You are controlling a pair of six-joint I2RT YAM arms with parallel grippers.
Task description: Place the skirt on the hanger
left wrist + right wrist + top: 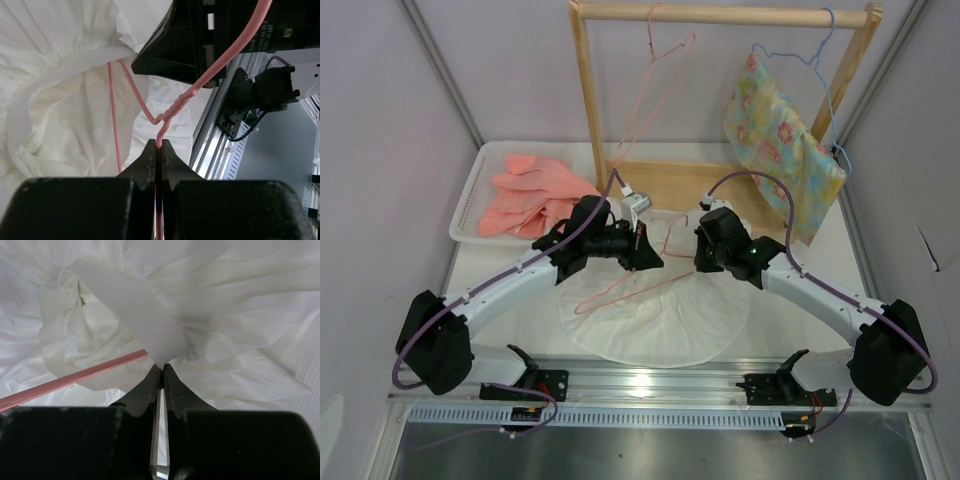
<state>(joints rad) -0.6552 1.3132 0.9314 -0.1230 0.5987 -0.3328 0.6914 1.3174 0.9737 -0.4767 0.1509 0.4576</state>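
Skirt (655, 320): white, thin and creased, gathered at the waist. It is spread in a round shape on the table (800, 300), between the two arms. A flat waistband (135, 310) loops up from the bunched centre.

Hanger (640, 289): thin pink wire with a twisted neck. It lies across the skirt's upper half, and part of the wire slips under the waistband fold.

Left gripper (645, 250): clamped on the hanger's neck just below the twist, fingers (150, 160) pressed together with the wire between them.

Right gripper (700, 245): pinched on the waistband edge, fingers nearly touching. The hanger wire runs just beside its tips.

The two grippers are close together over the waist opening.

Wooden rack (720, 15): stands behind the skirt. On its rail hang a second pink hanger (665, 50) and a blue hanger (810, 55) carrying a yellow floral cloth (780, 150).

White bin (470, 200): at the back left, holding salmon-pink clothes (535, 195).
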